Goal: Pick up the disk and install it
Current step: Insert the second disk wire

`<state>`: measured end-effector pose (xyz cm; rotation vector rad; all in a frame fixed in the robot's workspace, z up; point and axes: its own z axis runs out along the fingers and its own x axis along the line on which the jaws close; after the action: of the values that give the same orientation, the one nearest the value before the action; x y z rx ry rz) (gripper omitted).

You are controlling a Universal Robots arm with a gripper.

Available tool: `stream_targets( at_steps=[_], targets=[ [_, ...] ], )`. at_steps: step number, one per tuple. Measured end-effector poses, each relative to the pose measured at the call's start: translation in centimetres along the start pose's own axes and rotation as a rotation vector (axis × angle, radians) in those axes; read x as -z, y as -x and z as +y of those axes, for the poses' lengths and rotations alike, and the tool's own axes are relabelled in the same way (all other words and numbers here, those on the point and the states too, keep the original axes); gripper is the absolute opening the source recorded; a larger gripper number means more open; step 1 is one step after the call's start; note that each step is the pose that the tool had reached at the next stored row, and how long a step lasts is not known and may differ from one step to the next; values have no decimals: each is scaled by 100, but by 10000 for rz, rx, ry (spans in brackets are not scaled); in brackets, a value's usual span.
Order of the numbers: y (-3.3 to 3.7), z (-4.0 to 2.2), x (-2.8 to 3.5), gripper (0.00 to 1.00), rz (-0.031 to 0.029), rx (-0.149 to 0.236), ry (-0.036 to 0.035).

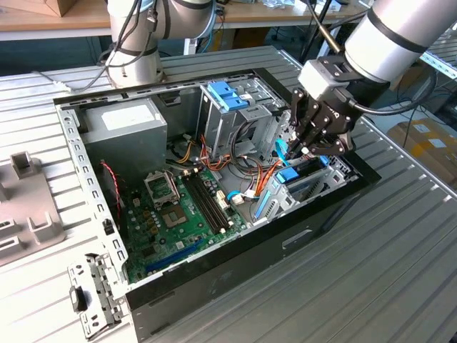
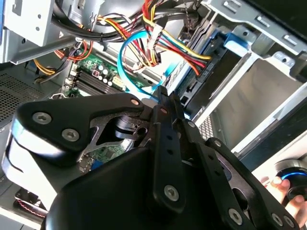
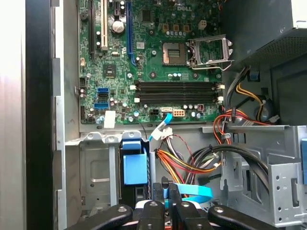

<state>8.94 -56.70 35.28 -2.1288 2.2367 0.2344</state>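
Observation:
The disk (image 1: 289, 175) lies low in the drive bay at the open computer case's (image 1: 235, 250) end on the exterior view's right. Its blue carrier tab (image 3: 134, 163) faces the motherboard, and its blue edge (image 2: 235, 40) sits inside the metal bay. My black gripper (image 1: 298, 148) hangs just above that bay, with the fingers nearly shut. The tips (image 3: 168, 184) are right at a light blue flat cable (image 3: 194, 191). That cable (image 2: 136, 43) loops past the tips (image 2: 164, 93), and I cannot tell whether it is pinched between them. Nothing of the disk is between the fingers.
A green motherboard (image 1: 178, 207) covers the case floor. A grey power supply (image 1: 125, 121) stands at the back, and beside it a metal cage with a pale blue bracket (image 1: 227, 96). Red, yellow and orange wires (image 3: 182, 165) crowd the bay. A metal bracket (image 1: 93, 293) lies on the table.

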Motion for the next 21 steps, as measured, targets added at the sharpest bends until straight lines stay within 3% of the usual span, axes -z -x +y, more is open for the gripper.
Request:
stream_targets(
  at_steps=[5,10,14,16,21],
  targets=[
    [-40,-88,12,16,4,-15,106],
    [-73,-127,21,16,16,-23,155],
    [-76,-158,24,16,137,-38,190],
    [-75,-183,26,16,248,-52,221],
    [-83,-243,32,16,274,-65,307]
  ],
)
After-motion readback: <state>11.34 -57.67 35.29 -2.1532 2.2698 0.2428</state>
